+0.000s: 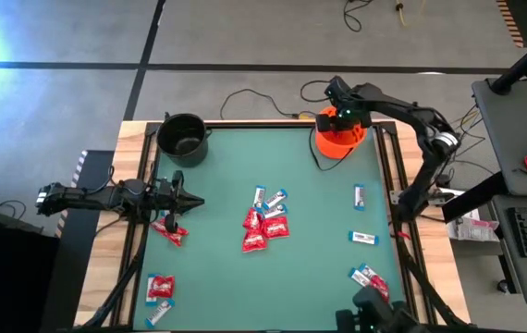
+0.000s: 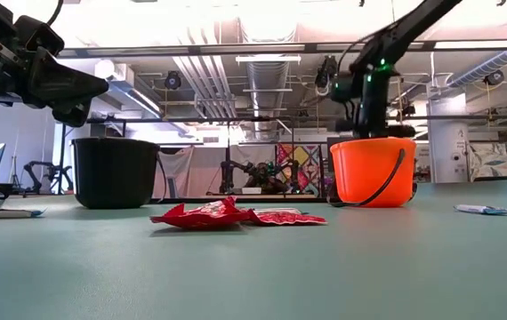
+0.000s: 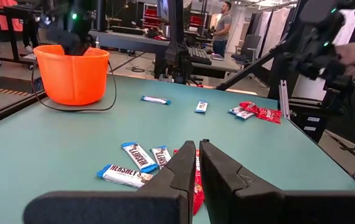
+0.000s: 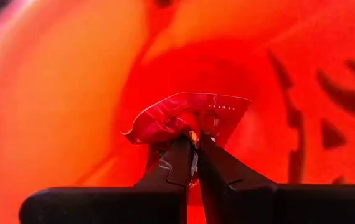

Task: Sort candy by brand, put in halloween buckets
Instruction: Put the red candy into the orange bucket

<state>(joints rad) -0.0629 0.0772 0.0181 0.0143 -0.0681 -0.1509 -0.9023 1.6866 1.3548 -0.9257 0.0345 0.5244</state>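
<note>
Along the near edge of your desk (image 1: 245, 277), a red packet and two white bars (image 1: 160, 289) lie at the near left corner, and a group of red packets and two white bars (image 1: 369, 277) lies at the near right, close to that rim. Between those two groups the green mat is open.

Farther in, the main cluster of candy (image 1: 266, 224) sits at the middle: red packets touching one another with white-and-blue bars at their far side. Right of it, two lone bars (image 1: 363, 238) lie apart from each other near the right edge, with bare mat all round them.

Your left end effector (image 1: 192, 201) hangs over the left side of the desk, pointing right toward the cluster, fingers pressed together and holding nothing. Two red packets and a bar lie just beside it on the near side. Open mat separates its tip from the cluster.

At the far left corner stands the black bucket (image 1: 183, 138), tight against the far rim. At the far right corner stands the orange bucket (image 1: 340, 135), also hard by the edge. Your right end effector (image 4: 194, 148) is down inside that bucket, pinched on a red packet (image 4: 187, 116), with orange wall close on every side.
</note>
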